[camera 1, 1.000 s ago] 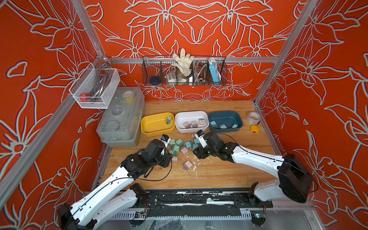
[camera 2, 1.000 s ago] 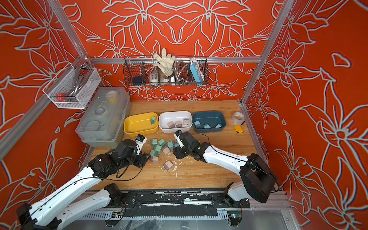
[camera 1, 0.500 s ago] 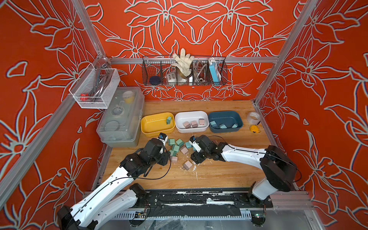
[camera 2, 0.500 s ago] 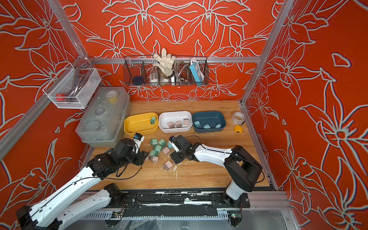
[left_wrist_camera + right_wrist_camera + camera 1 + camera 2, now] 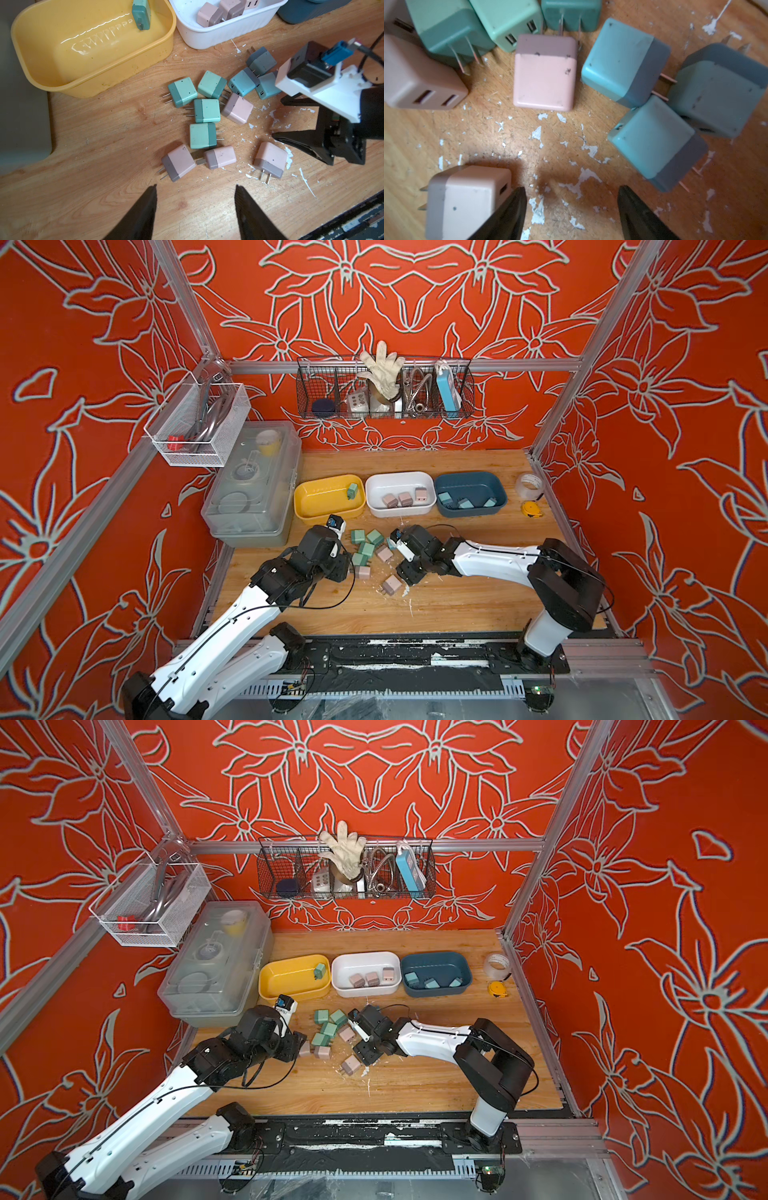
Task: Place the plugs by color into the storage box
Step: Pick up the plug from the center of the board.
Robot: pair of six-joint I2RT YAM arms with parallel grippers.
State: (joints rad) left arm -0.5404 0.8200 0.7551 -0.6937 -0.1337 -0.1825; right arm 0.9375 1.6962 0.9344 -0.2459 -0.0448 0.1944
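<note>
Loose plugs lie in a cluster on the wooden table: mint green (image 5: 205,110), light blue (image 5: 243,81) and pink (image 5: 178,162). Behind them stand three storage boxes. The yellow one (image 5: 320,506) holds one green plug, the white one (image 5: 399,483) three pink, the dark blue one (image 5: 469,483) three light blue. My left gripper (image 5: 195,187) is open over bare wood just left of the cluster (image 5: 365,549). My right gripper (image 5: 571,188) is open low over the table, empty, with a lone pink plug (image 5: 467,199) against the outside of one finger.
A clear lidded case (image 5: 253,485) stands at the left beside the yellow box. A tape roll (image 5: 529,486) and a yellow tape measure (image 5: 532,509) lie at the right edge. Wire baskets (image 5: 384,393) hang on the back and left walls. White flakes litter the wood.
My right gripper has moved down beside the lone pink plug, with its arm folding in. The left arm has barely shifted.
</note>
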